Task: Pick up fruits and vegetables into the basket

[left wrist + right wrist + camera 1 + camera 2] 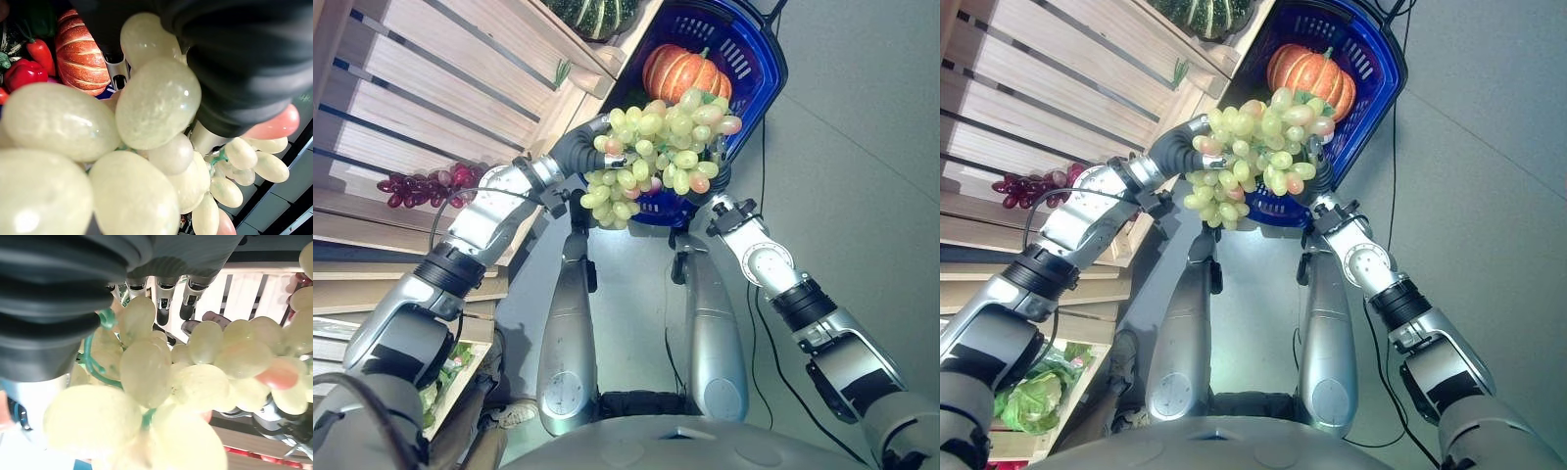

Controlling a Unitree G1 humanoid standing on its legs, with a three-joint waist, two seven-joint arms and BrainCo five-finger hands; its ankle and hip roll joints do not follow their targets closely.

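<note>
Left eye view: grapes (658, 147), carried by the left hand (607, 149) with fingers hidden, finger state indeterminable, hang at frame centre over the near part of the basket (759, 59).

A big bunch of green grapes (1252, 157) hangs between the left hand (1197, 147) and the right hand (1320, 191), over the near rim of a blue basket (1383, 93). An orange pumpkin (1312, 76) lies in the basket, and dark red grapes (1030, 186) rest on the wooden shelf (1048, 78) to the left.
</note>
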